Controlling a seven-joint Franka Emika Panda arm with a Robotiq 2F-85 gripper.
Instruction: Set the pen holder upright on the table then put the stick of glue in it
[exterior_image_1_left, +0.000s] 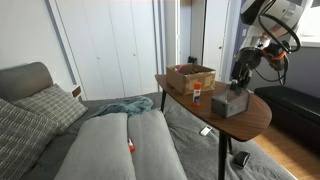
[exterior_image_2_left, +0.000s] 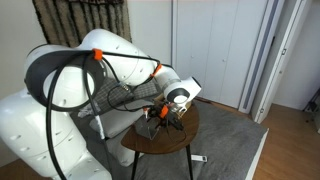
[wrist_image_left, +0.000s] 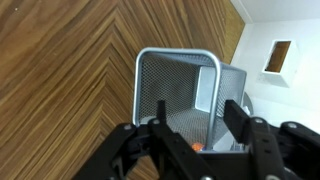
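Observation:
A grey mesh pen holder (exterior_image_1_left: 230, 104) sits on the round wooden table (exterior_image_1_left: 255, 118) and looks to be lying on its side. In the wrist view its square mouth and mesh inside (wrist_image_left: 172, 88) fill the middle. My gripper (exterior_image_1_left: 240, 80) hangs just above it, open, with its fingers (wrist_image_left: 197, 120) on either side of one wall of the holder and nothing gripped. The glue stick (exterior_image_1_left: 197, 95), orange and white, stands beside the cardboard box. A small orange spot (wrist_image_left: 196, 147) shows through the mesh. In an exterior view the arm hides part of the holder (exterior_image_2_left: 152, 124).
An open cardboard box (exterior_image_1_left: 190, 76) stands at the back of the table. A grey sofa (exterior_image_1_left: 110, 140) with a checked cushion and a blue cloth lies beside the table. A small orange item lies on the sofa (exterior_image_1_left: 131, 146). The table edge (exterior_image_2_left: 160, 150) is close by.

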